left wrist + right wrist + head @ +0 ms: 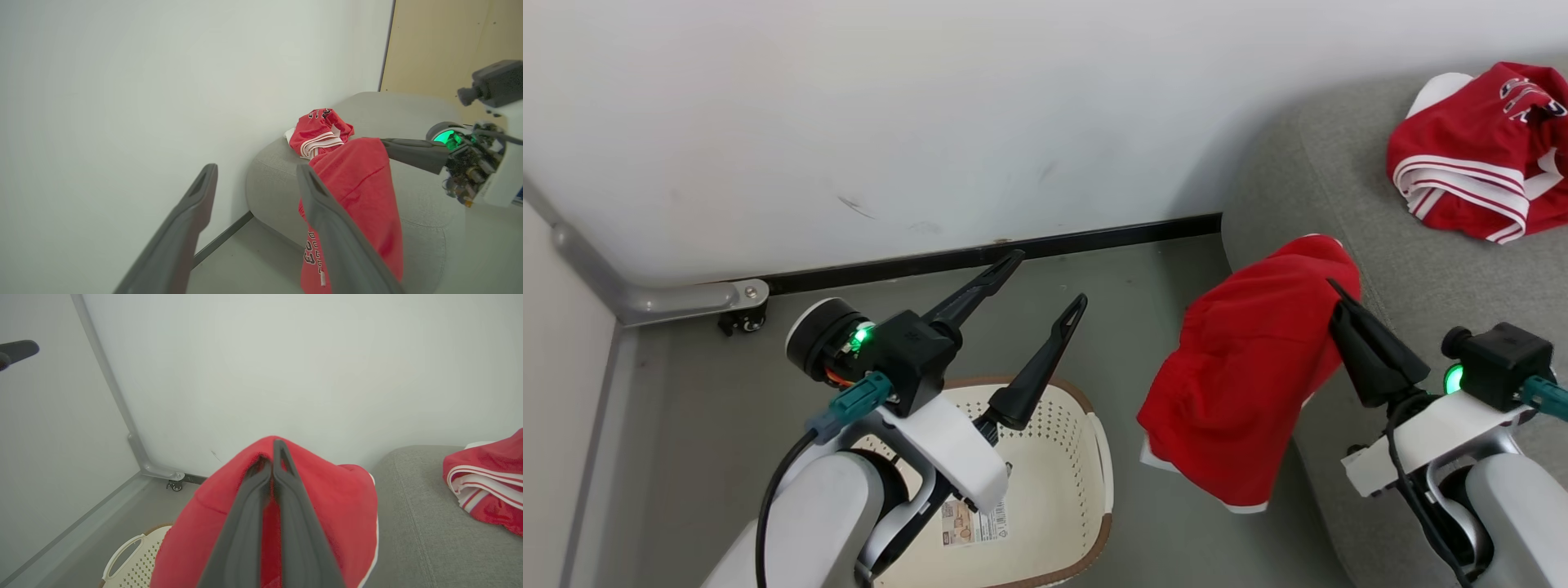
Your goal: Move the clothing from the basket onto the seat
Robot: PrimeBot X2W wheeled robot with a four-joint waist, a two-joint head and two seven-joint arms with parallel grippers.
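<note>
The basket point(1062, 457) sits on the floor point(1143, 269) near me. My left tool point(1048, 279) hangs above its far rim, fingers apart. The seat point(1339, 163) stands to the right of the basket, its far end against the wall point(931, 122). My right tool point(1336, 289) is pinched on the hanging garment point(1241, 376) and holds it at the seat's left edge, between basket and seat, the cloth drooping toward the floor. The second garment point(1470, 155) lies on the seat, farther off and to the right.
</note>
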